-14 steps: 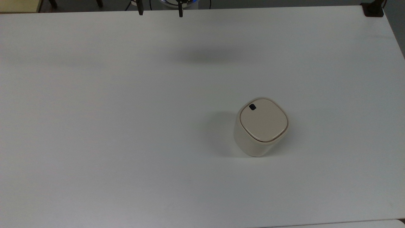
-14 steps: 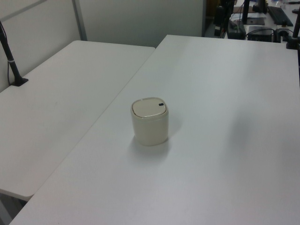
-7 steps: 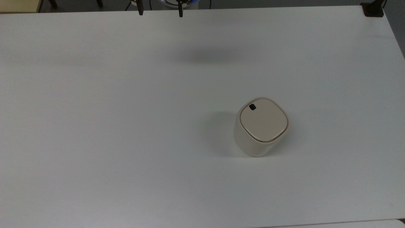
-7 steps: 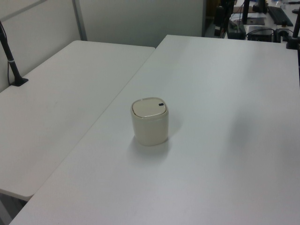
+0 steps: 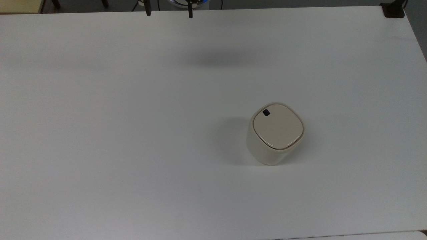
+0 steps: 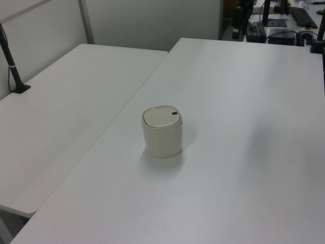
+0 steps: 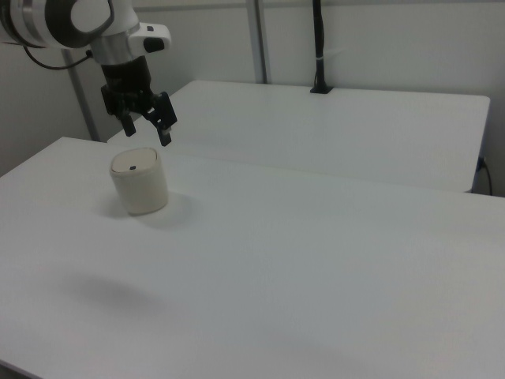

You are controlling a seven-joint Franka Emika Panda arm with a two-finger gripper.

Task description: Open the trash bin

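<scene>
Bin (image 5: 275, 133) stands upright on the white tabletop (image 5: 100, 133), lid (image 5: 278, 126) flat and closed, its black button (image 5: 266, 112) near the edge toward the top view's upper left. Opening it likely calls for a fingertip brought straight down onto that button, pressing squarely without tipping the body. Tool (image 7: 147, 126) hangs high in the right view, pointing down, fingers apart.

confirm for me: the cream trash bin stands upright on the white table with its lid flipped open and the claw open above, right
Not quite: the lid is shut flat on the trash bin, as the top view shows. The rest holds: the bin stands upright on the white table, with the claw open above.
</scene>
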